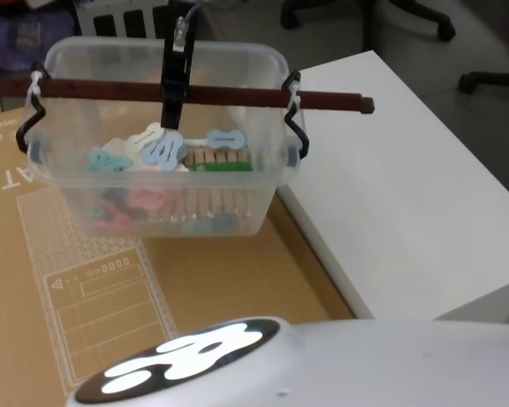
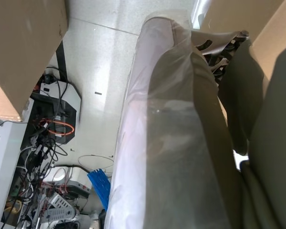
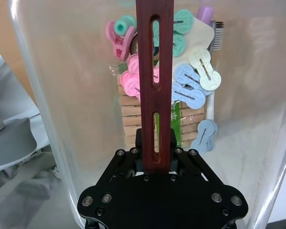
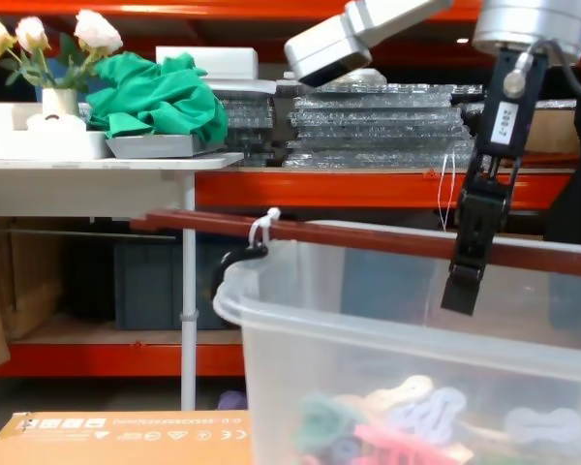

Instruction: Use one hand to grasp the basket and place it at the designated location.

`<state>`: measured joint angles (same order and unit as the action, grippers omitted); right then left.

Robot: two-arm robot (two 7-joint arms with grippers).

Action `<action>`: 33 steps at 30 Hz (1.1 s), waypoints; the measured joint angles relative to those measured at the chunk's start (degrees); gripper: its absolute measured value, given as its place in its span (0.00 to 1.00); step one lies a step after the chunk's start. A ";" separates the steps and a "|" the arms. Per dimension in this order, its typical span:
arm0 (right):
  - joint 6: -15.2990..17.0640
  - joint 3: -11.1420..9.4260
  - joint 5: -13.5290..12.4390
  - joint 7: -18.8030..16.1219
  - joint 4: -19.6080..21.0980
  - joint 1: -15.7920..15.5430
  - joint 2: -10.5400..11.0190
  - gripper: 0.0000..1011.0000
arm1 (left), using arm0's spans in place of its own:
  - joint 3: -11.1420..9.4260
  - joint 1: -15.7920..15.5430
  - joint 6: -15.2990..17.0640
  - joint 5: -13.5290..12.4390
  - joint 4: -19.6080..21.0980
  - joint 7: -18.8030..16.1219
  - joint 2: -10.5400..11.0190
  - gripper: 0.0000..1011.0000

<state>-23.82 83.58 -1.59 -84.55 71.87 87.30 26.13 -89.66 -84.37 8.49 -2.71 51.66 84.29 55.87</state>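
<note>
The basket is a clear plastic tub with coloured clips and wooden pegs inside. A long reddish-brown slotted bar handle runs across its top, tied to black hooks at both ends. My right gripper comes down from above and is shut on the middle of that bar. The right wrist view shows the black fingers clamped on either side of the bar, above the clips. In the chest view the gripper holds the bar and the basket looms close.
Under the basket lies a flat brown cardboard box. A white table adjoins it on the right. My own body fills the near edge. Red shelving and a white table with flowers stand behind.
</note>
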 joint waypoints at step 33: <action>15.68 -5.40 3.38 0.60 -2.98 -1.01 12.89 0.22 | 0.00 0.00 0.00 0.00 -0.02 0.00 0.00 0.00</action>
<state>-8.14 78.18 1.79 -83.95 68.88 86.29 39.02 -89.66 -84.37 8.49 -2.71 51.64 84.29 55.88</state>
